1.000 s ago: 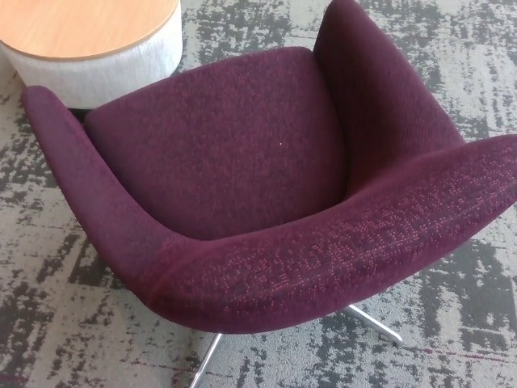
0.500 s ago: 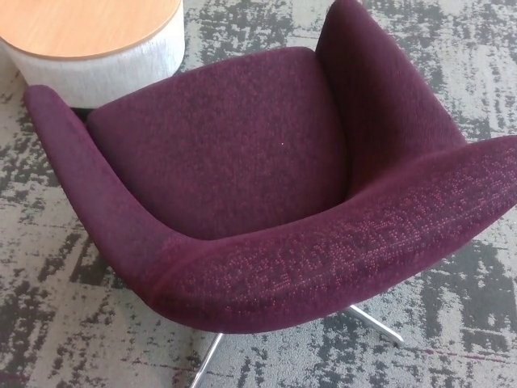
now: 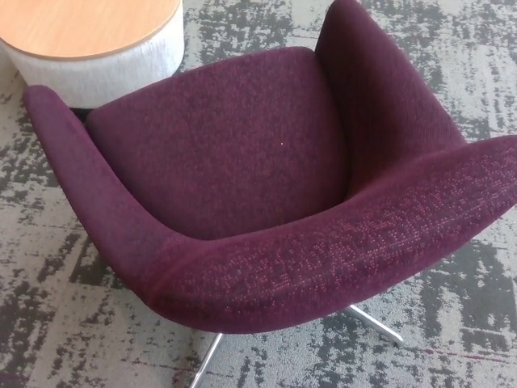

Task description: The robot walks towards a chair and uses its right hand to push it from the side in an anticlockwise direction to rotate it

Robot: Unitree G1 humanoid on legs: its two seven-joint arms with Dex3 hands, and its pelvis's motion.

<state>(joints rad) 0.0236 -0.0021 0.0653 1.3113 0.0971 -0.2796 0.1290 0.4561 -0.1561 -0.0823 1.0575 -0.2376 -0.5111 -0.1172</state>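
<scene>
A dark purple upholstered chair (image 3: 242, 153) fills most of the head view, seen from above. Its curved backrest (image 3: 323, 259) runs along the near side, from the lower left to the right edge. One armrest (image 3: 73, 170) is at the left, the other (image 3: 371, 89) rises at the upper right. Metal base legs (image 3: 376, 323) stick out below the backrest. Neither of my hands shows in the view.
A round low table (image 3: 89, 32) with a wooden top and pale grey side stands at the upper left, close to the chair's left armrest. Mottled grey carpet (image 3: 65, 339) surrounds the chair.
</scene>
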